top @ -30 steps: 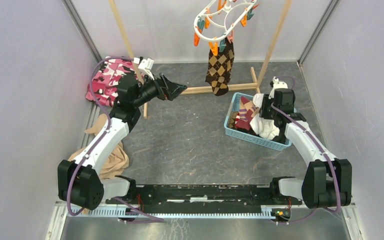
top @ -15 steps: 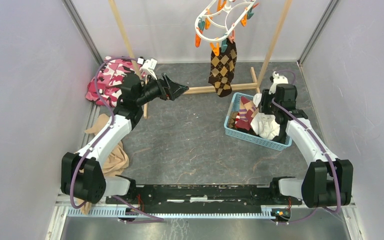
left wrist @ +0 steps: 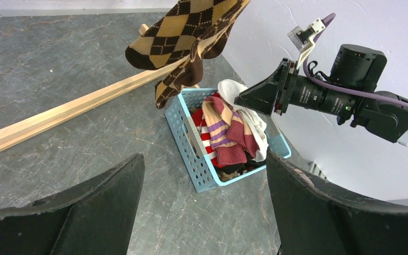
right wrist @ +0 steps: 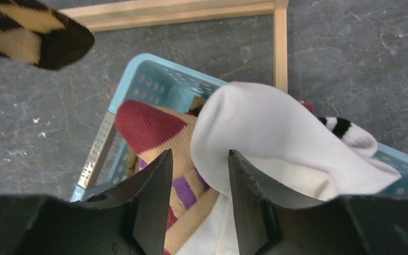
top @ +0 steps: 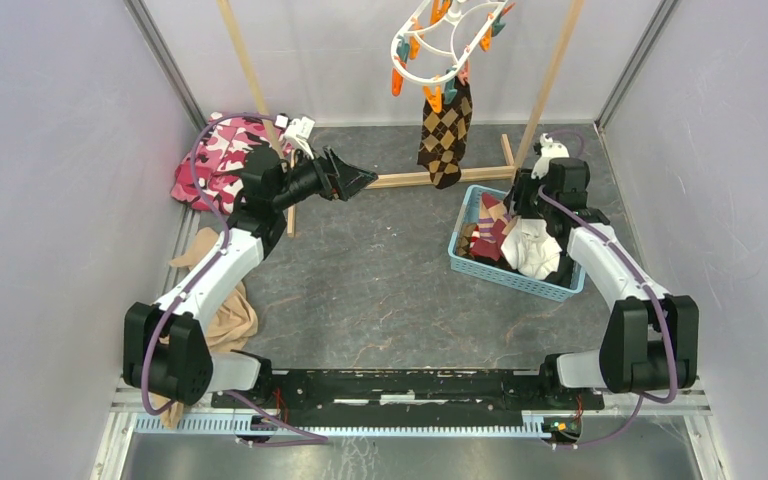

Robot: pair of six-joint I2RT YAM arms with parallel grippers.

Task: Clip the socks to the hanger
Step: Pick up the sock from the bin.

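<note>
One hanger [top: 445, 42], one blue basket [top: 513, 279], one loose white sock [right wrist: 265, 127]

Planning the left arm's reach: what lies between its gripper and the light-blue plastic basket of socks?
The rack's wooden base rail and the hanging argyle sock, seen in the top view, between left gripper and light-blue plastic basket.

argyle sock [top: 444, 125] hung on hanger [top: 412, 42] | R gripper [top: 513, 212] over basket [top: 505, 277] socks [top: 535, 250] | grip unclear

Pale grey walls [top: 50, 150] enclose a dark marbled floor [top: 380, 270], possibly stone; a wooden rack [top: 400, 180] stands behind.
</note>
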